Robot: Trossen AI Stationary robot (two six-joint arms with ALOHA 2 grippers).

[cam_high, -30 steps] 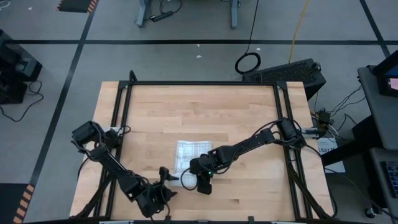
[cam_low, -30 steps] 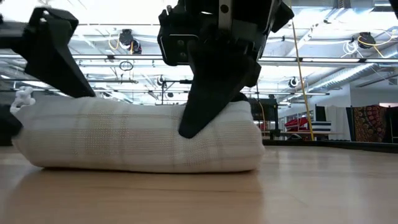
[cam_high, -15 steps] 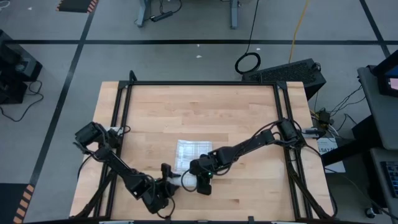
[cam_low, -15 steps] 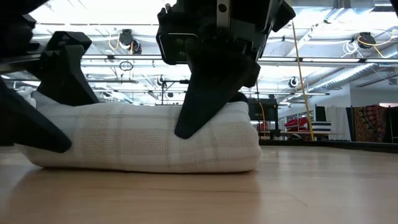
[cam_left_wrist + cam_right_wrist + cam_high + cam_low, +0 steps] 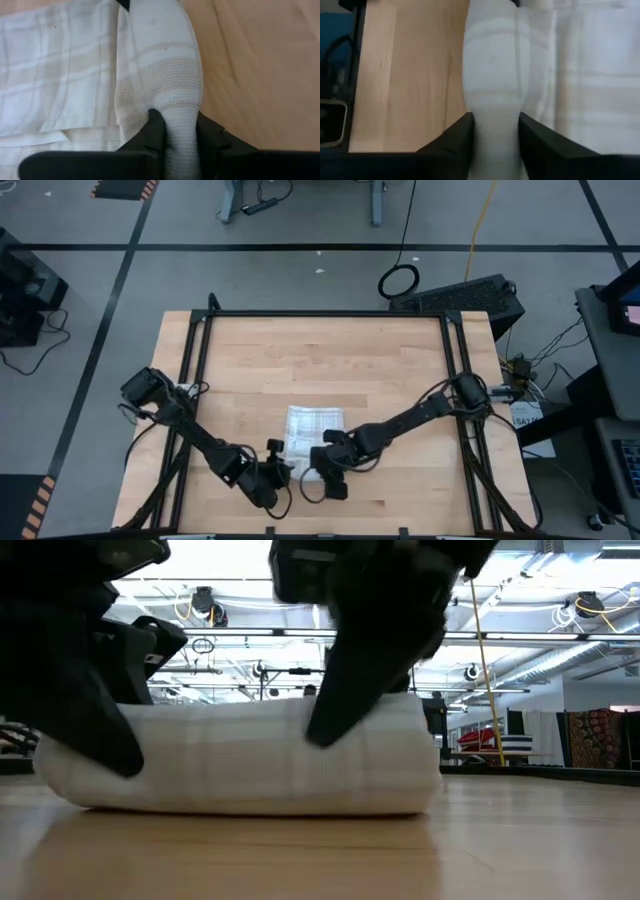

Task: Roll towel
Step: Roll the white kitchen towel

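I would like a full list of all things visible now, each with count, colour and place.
towel: one, white with grey-tan plaid lines, near middle of the table, partly rolled at its near end, flat part behind.
table: one, light wood top with black frame, centre of the high view.
cable coil: one, black, on the grey floor beyond the table.
left gripper: one, dark, shut on the left end of the roll.
right gripper: one, dark, opening around the right end of the roll.

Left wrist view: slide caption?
Left gripper pinching one end of the partly rolled towel, flat remainder lying beside it on the table.
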